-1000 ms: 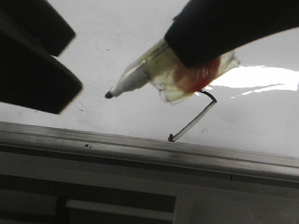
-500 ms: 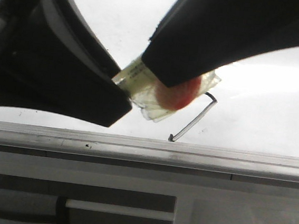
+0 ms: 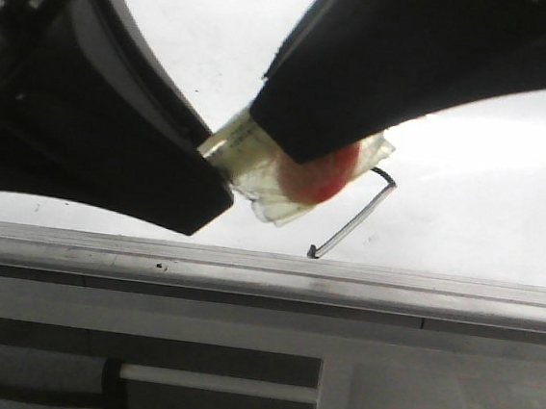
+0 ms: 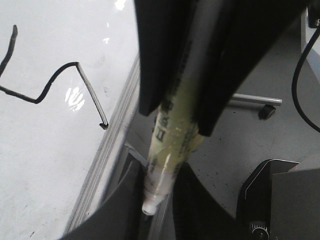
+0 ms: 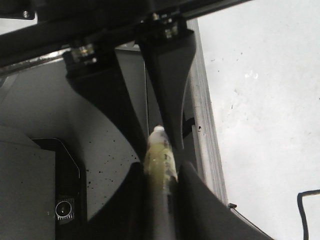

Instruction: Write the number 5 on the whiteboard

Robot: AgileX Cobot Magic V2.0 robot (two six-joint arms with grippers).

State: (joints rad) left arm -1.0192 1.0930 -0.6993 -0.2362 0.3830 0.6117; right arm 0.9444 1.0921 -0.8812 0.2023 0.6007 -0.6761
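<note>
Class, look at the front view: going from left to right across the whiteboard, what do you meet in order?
Left gripper → marker → right gripper → number 5, all over the whiteboard.

A marker [image 3: 258,160] takes the middle of the front view, wrapped in clear yellowish tape with a red patch [image 3: 316,175] on its body. From the left wrist camera the same marker shows its white tip end pointing down the frame, the taped barrel running up behind it. Beyond the board's edge lie grey panels [image 3: 235,394], with a darker recess [image 3: 142,356] set in them and a pale bar across it. Off to the side, a speckled grey floor [image 4: 260,145] carries a thin metal rod [image 4: 252,99] with a dark end cap, and a black cable [image 4: 299,85] loops past it.
</note>
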